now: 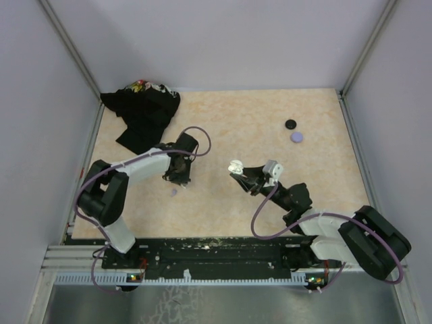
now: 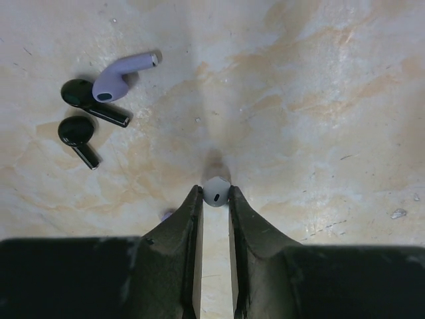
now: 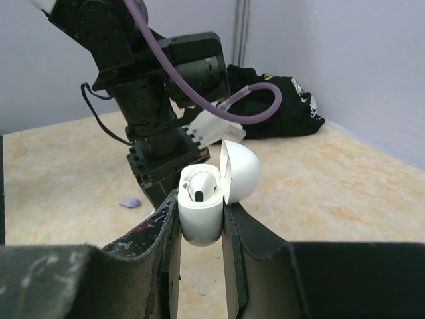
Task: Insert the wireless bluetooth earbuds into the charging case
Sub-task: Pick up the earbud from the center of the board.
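Marbled tabletop (image 2: 319,100); left claw (image 2: 215,193) tight on white earbud (image 2: 216,189), right claw (image 3: 201,207) on open case (image 3: 199,229).

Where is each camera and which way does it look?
Top camera: above and behind, looking down at the table; left arm and right arm show.
Left wrist: looks down at the table; left gripper shows, pinching a white earbud.
Right wrist: looks level toward the left arm; right gripper shows, holding the open charging case.
Top and right wrist share the black cloth.
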You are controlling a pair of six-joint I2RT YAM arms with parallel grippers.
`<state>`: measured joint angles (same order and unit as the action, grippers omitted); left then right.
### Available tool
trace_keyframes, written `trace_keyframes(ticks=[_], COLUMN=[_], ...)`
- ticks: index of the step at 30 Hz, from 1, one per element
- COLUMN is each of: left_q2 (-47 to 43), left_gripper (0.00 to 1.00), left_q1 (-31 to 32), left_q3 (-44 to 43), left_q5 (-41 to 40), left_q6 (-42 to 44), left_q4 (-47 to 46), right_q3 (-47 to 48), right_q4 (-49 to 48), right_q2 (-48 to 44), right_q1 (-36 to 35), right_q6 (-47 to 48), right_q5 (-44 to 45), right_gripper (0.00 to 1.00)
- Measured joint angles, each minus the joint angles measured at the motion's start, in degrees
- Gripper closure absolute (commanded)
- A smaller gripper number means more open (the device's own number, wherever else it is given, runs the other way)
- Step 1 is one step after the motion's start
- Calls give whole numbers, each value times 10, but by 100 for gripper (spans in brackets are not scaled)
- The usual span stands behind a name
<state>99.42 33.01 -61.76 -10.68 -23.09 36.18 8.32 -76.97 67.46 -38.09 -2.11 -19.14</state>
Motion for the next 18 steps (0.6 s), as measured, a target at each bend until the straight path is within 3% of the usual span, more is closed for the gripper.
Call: trace_keyframes(ticks=[8, 18], left_q2=[-100, -248], left_gripper=[86, 86], left_q1=[10, 85], left_q3=[4, 6], left_q5=[-6, -27], left_q6=[46, 127], left_q4=[-44, -142], right_q3=[14, 44], right_q4=[20, 57], right_q2=[0, -2], right_q1=[0, -12], right_q6=[4, 36], right_q5=[0, 24], right_gripper=[100, 100])
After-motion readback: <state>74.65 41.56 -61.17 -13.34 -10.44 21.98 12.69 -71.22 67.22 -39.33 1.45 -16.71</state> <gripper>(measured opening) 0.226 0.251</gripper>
